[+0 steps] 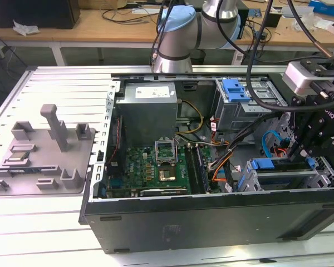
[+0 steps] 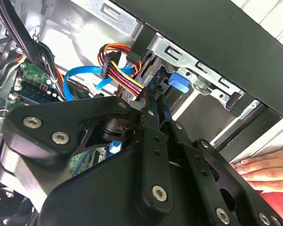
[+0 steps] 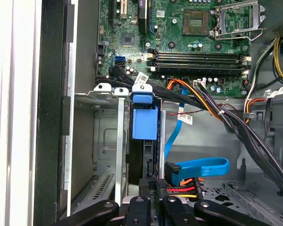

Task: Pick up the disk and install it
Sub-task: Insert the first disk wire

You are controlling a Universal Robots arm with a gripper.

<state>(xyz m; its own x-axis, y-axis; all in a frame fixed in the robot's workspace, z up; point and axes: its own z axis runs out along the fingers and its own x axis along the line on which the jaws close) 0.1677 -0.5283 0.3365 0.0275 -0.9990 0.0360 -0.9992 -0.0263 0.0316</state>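
Slatted metal table (image 1: 55,89) carries an open black computer case (image 1: 211,222) lying on its side across the middle and the exterior view's right. A grey-and-blue robot arm (image 1: 178,33) rises behind it at the top of that view, and a grey moulded fixture (image 1: 44,150) with upright pegs sits on the table at the exterior view's left. Inside the case, a silver power supply (image 1: 147,108) lies toward the back with a white label (image 1: 150,92) whose print is too small to read, and the green motherboard (image 1: 156,167) lies just in front of it. A grey metal drive cage (image 3: 108,141) fills the case's corner at the exterior view's lower right. The black gripper (image 1: 303,153) reaches down into this cage; in both wrist views its linkage arms converge on the cage slot (image 2: 153,101) (image 3: 153,181), and the claw is clenched almost shut, most likely on something between its fingers. The disk (image 3: 145,123) stands on edge inside the cage between the metal dividers, its blue carrier tab facing the motherboard; the same blue tab shows in the exterior view (image 1: 261,164) and in the second wrist view (image 2: 178,81). A flat blue cable (image 3: 198,165) loops beside the disk, next to orange, red and yellow wires. A person's hand (image 2: 262,167) rests on the table outside the case wall. Small white tags (image 3: 140,77) hang on the black cable bundle, illegible.
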